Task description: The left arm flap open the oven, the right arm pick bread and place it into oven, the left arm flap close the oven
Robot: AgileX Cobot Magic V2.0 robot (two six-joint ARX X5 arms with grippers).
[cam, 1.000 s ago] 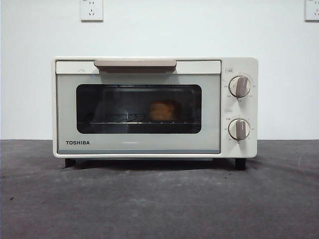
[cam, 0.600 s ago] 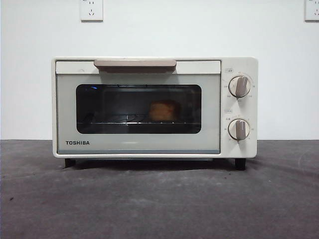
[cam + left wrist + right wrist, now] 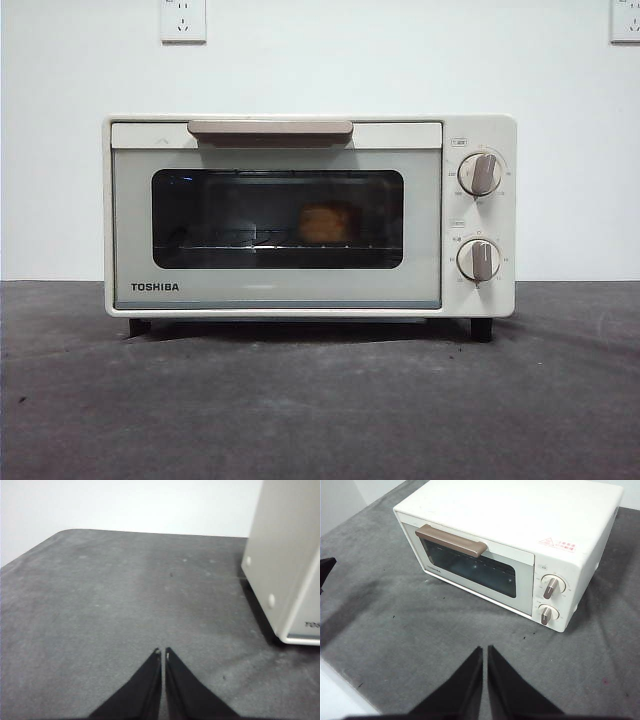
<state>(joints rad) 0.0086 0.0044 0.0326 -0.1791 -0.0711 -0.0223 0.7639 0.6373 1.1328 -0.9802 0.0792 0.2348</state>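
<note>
The cream TOSHIBA oven [image 3: 280, 290] stands on the grey table with its door shut. The bread [image 3: 327, 223], a golden loaf chunk, sits on the wire rack inside, seen through the dark glass. My left gripper [image 3: 163, 652] is shut and empty, low over the table beside the oven's side wall [image 3: 290, 555]. My right gripper [image 3: 485, 649] is shut and empty, raised in front of the oven [image 3: 520, 520], well clear of its beige handle [image 3: 451, 540]. Neither arm shows in the front view.
Two beige knobs [image 3: 480, 173] are on the oven's right panel. Wall sockets [image 3: 184, 20] sit on the white wall behind. The other arm's black tip [image 3: 326, 570] shows in the right wrist view. The table edge [image 3: 340, 680] is near.
The oven sits very slightly further left in the front view than before. The bread stays on the rack behind the shut door.
</note>
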